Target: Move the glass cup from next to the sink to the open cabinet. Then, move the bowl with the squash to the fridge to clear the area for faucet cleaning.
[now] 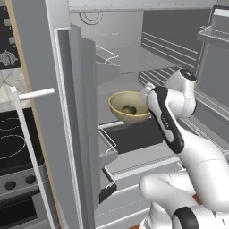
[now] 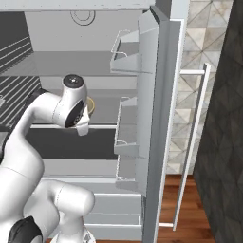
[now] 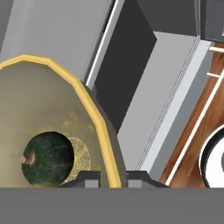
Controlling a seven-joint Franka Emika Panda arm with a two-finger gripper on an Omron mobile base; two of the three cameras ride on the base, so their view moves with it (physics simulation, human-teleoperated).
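Note:
The fridge (image 1: pixel 134 58) stands open in front of me, its door (image 1: pixel 44 89) swung to the left. The pale yellow-olive bowl (image 1: pixel 127 100) hangs over a middle shelf inside, with the dark green squash (image 1: pixel 129 109) lying in it. In the hand view the bowl (image 3: pixel 43 100) takes up the left side, the squash (image 3: pixel 47 159) low in it. My gripper (image 3: pixel 111 177) is shut on the bowl's thick rim, one fingertip on each side. Whether the bowl touches the shelf I cannot tell. A sliver of the bowl (image 2: pixel 90 105) peeks out behind my wrist.
Door bins (image 1: pixel 107 62) jut in from the open door close beside the bowl. The other fridge door (image 2: pixel 156 95) with its long bar handle (image 2: pixel 190 142) stands to the right. A stove (image 1: pixel 13 147) lies left of the fridge. Wooden floor (image 2: pixel 190 204) shows below.

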